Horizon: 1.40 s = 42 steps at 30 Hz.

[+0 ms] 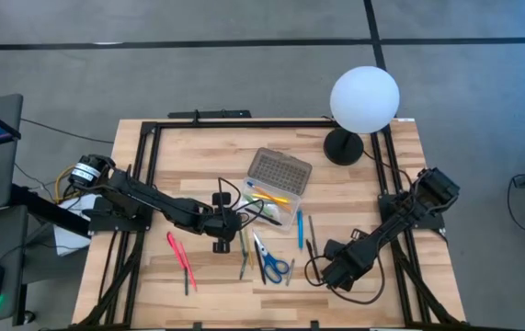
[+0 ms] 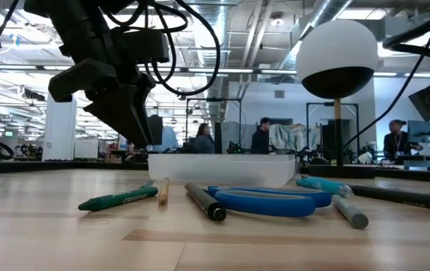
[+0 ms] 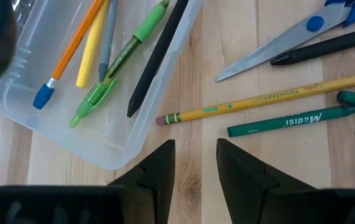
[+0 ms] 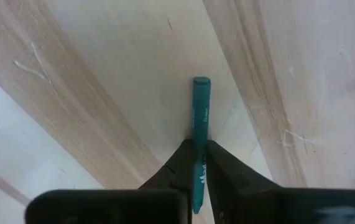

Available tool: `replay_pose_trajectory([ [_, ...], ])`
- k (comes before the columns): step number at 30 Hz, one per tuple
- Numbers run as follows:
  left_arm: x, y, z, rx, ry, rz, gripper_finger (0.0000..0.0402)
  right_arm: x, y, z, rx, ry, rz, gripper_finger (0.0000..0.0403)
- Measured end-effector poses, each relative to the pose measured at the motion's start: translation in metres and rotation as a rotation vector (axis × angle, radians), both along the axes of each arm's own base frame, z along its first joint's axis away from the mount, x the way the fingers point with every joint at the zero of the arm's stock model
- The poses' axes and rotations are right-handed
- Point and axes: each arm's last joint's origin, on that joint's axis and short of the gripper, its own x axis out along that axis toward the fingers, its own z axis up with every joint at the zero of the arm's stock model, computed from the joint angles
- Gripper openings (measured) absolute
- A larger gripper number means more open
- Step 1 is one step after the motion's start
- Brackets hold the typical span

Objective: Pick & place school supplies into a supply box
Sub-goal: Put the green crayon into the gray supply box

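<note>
The supply box stands open at the table's middle, its clear tray (image 1: 264, 204) (image 3: 71, 140) in front of the grey dotted lid (image 1: 279, 171). Several pens and pencils (image 3: 102, 56) lie in the tray. On the table beside it lie a yellow pencil (image 3: 258, 99), a green crayon (image 3: 289, 121), a black pen (image 3: 326, 46) and blue-handled scissors (image 1: 271, 264) (image 2: 267, 199). My left gripper (image 3: 196, 146) (image 1: 230, 225) hangs open above the bare wood between the tray's corner and the pencil. Near the front right, my right gripper (image 4: 200, 149) (image 1: 324, 268) is shut on a teal pen (image 4: 201, 112). My right gripper pinches the teal pen between its two fingers, near the middle of its length. The fingers come from above, pointing down, and lie across the pen. Whether the pen rests on the wood or hangs just clear of it, I cannot tell.
A white globe lamp (image 1: 363, 101) on a dark base stands at the back right. Two pink pens (image 1: 179, 253) lie front left, a blue pen (image 1: 301, 225) right of the box. Black cables (image 1: 313, 271) loop beside my right gripper. A black frame rims the table.
</note>
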Motion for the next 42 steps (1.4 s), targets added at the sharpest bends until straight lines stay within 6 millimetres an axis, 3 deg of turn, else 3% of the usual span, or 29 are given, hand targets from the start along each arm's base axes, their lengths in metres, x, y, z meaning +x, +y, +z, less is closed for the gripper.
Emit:
replay_pose_trajectory([
  [17,0.001,0.0,0.0,-0.002,-0.006,0.001,0.0113,0.012,0.01,0.023,-0.068,-0.088,0.112,0.0005],
  [25,0.001,0.0,0.0,0.001,-0.008,0.003,0.0113,0.03,0.01,0.039,-0.248,-0.284,0.28,0.0006],
  [32,0.001,0.0,0.0,0.005,-0.009,0.006,0.0113,0.06,-0.016,0.046,-0.448,-0.422,0.344,0.0008],
  [42,0.0,0.0,0.0,0.003,-0.006,0.012,0.0113,0.108,-0.079,0.049,-0.49,-0.512,0.262,0.0008],
])
